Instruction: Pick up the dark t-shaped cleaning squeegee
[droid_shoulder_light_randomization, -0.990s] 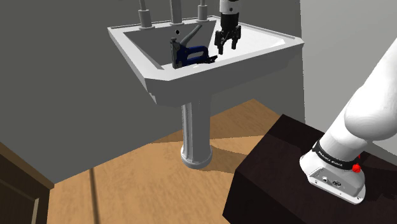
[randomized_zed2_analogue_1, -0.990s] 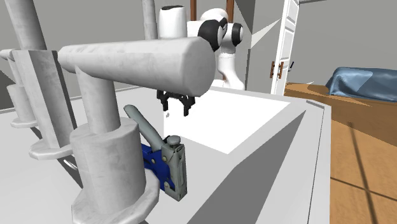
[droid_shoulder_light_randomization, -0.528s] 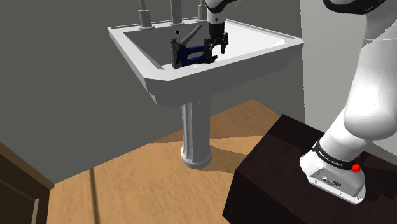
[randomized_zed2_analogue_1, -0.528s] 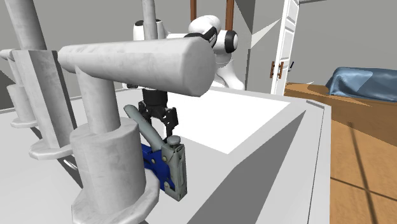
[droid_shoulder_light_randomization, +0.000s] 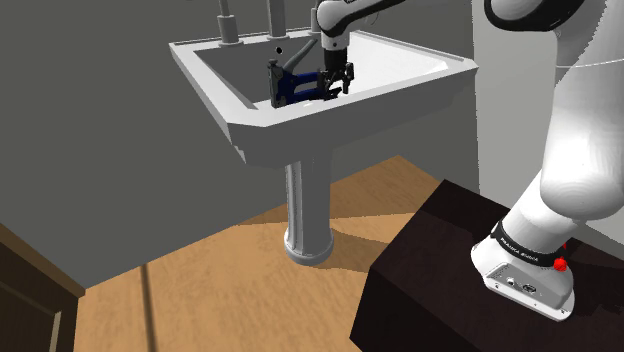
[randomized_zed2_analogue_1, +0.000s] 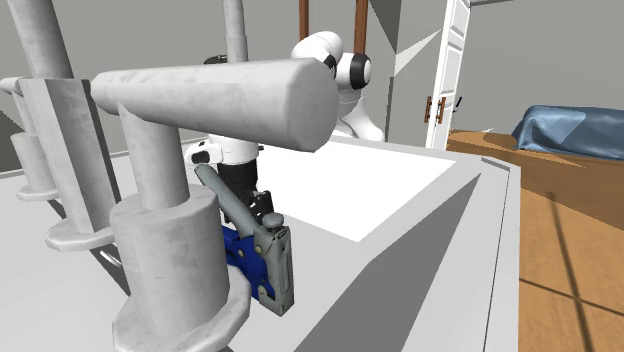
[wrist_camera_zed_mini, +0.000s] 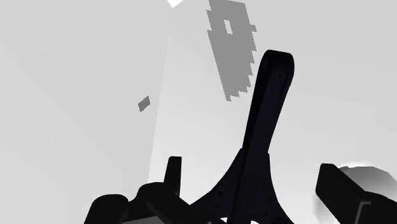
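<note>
The squeegee (droid_shoulder_light_randomization: 295, 84) lies in the white sink basin (droid_shoulder_light_randomization: 300, 125), under the taps. It is dark, beside a staple gun with a blue body (randomized_zed2_analogue_1: 262, 258) and a long grey handle. My black gripper (droid_shoulder_light_randomization: 336, 79) has come down at the staple gun's end on the shoulder view's right, close behind it in the second exterior view (randomized_zed2_analogue_1: 258, 205). In the wrist view the squeegee's dark handle (wrist_camera_zed_mini: 267, 108) rises between my fingers. The gripper (wrist_camera_zed_mini: 254, 194) is open: one fingertip (wrist_camera_zed_mini: 343, 191) stands clear of the handle by a visible gap.
Grey taps (droid_shoulder_light_randomization: 272, 20) stand along the sink's back rim, and a thick spout (randomized_zed2_analogue_1: 220, 95) reaches over the basin. The sink stands on a pedestal (droid_shoulder_light_randomization: 305, 210) on a wooden floor. My dark stand (droid_shoulder_light_randomization: 450, 270) is at the lower right.
The gripper swung from the shoulder view's right side of the basin over to the squeegee and came down, and its fingers now straddle the handle. The tool has not moved.
</note>
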